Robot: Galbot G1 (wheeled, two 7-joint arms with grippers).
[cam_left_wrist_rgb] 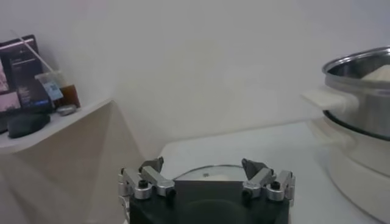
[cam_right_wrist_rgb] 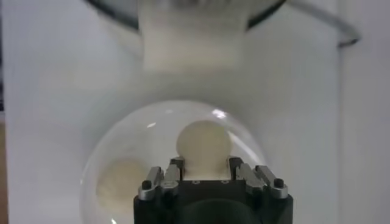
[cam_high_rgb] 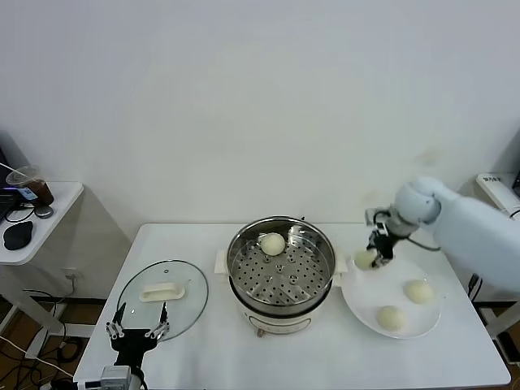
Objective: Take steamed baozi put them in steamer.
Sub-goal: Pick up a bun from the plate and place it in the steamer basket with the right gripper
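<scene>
The steamer [cam_high_rgb: 280,268] stands mid-table with one baozi [cam_high_rgb: 273,243] on its perforated tray. My right gripper [cam_high_rgb: 375,253] is shut on another baozi [cam_high_rgb: 365,258] at the steamer-side edge of the white plate [cam_high_rgb: 366,297]. In the right wrist view that baozi [cam_right_wrist_rgb: 203,143] sits between the fingers [cam_right_wrist_rgb: 175,168] of the gripper [cam_right_wrist_rgb: 203,164], over the plate [cam_right_wrist_rgb: 91,176]. Two more baozi [cam_high_rgb: 419,292] [cam_high_rgb: 392,318] lie on the plate. My left gripper [cam_high_rgb: 138,331] waits open at the table's front left.
A round glass lid [cam_high_rgb: 162,294] with a white handle lies flat left of the steamer, just beyond the left gripper [cam_left_wrist_rgb: 203,164]. A side table [cam_high_rgb: 32,219] with a cup and a dark object stands at far left. The steamer's handle [cam_right_wrist_rgb: 192,39] faces the right gripper.
</scene>
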